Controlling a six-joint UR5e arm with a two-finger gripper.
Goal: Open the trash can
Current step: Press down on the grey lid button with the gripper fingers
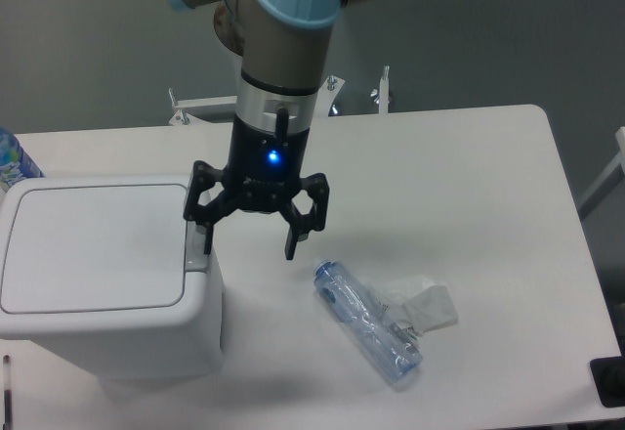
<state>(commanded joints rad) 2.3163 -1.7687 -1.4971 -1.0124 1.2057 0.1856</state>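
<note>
The white trash can (103,283) stands at the worktop's (469,176) front left corner, its flat rectangular lid (96,244) down and level with the rim. A small grey push latch (196,250) sits at the middle of the lid's right edge. The tool (249,239) hangs from the arm with its two black fingers spread wide and gripping nothing; the left finger (205,230) is right at the latch, though whether it touches cannot be told, and the right finger is over bare worktop just beside the can. A clear plastic bottle (368,322) lies on its side toward the front edge, right of the tool, with a crumpled white wrapper (427,305) against its right side.
</note>
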